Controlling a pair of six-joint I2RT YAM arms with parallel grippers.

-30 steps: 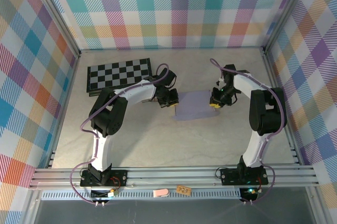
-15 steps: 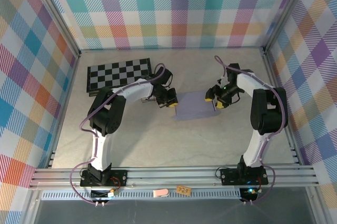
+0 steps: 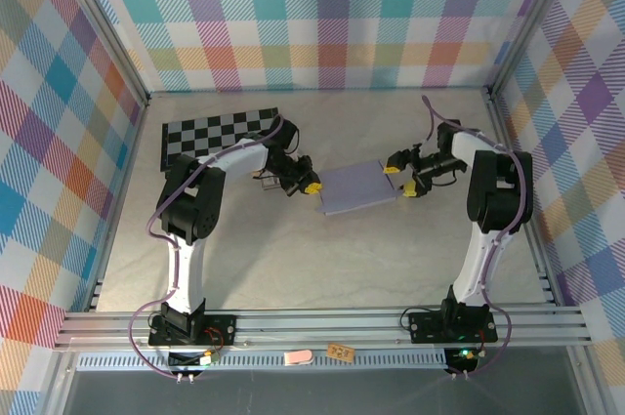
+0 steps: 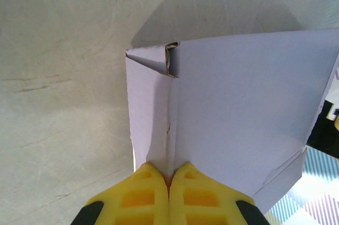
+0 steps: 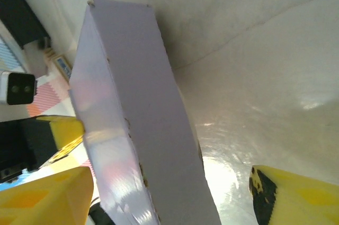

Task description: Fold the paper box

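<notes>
The paper box (image 3: 357, 186) is a shallow lavender box held just off the middle of the table between both arms. My left gripper (image 3: 311, 184) meets its left edge. In the left wrist view the yellow fingers (image 4: 151, 190) are pressed together on a crease of the box wall (image 4: 169, 129), with the lavender panel (image 4: 243, 108) stretching away. My right gripper (image 3: 400, 179) stands open at the box's right end. In the right wrist view the box's side wall (image 5: 153, 129) runs between the spread fingers (image 5: 47, 196), touching neither.
A black-and-white checkerboard (image 3: 220, 128) lies at the back left, behind the left arm. Plaid walls enclose the table on three sides. On the front rail sit a pink item (image 3: 298, 357) and a small patterned card (image 3: 340, 350).
The right gripper has opened and shifted slightly toward the back, now level with the box's end. The left wrist has turned nearly in place. The box has shifted slightly toward the back.
</notes>
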